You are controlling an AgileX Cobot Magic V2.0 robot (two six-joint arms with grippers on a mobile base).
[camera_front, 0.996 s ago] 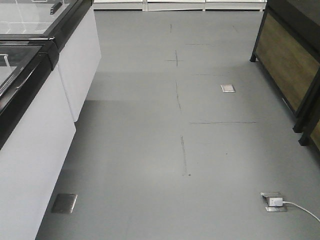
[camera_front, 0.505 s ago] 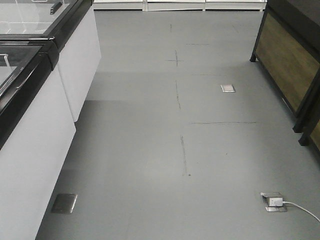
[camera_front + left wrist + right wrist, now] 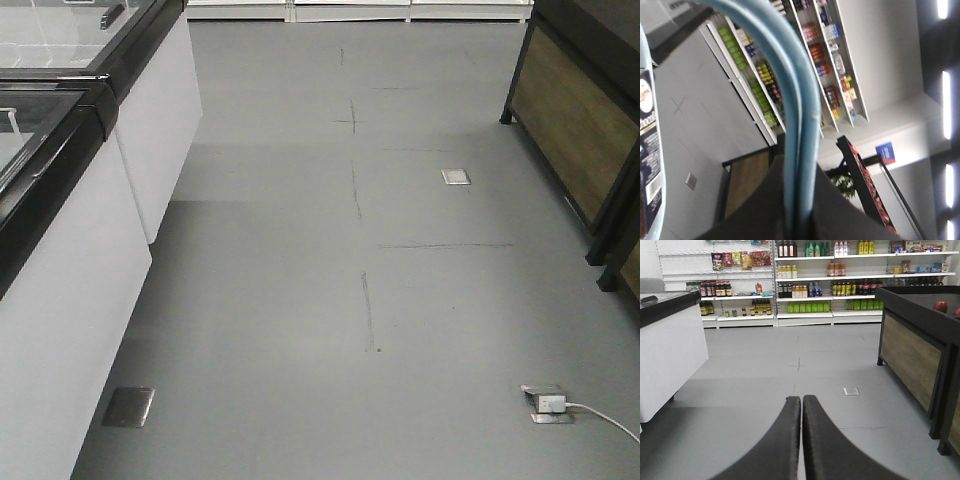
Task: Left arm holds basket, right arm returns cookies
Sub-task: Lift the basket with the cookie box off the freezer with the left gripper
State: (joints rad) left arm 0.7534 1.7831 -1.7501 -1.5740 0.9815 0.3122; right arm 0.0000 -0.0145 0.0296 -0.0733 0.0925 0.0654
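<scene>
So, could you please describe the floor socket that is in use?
In the front view, start at the wood-panelled stand on the right and follow the grey floor towards the camera. The socket lies there, the only floor plate with a white plug and cable.

At nine o'clock in your left wrist view, the dark cookies carton (image 3: 647, 150) shows pale letters that seem to read "Choco" above a blurred barcode (image 3: 654, 189), while the blue sign (image 3: 885, 152) at three o'clock stays illegible
</scene>
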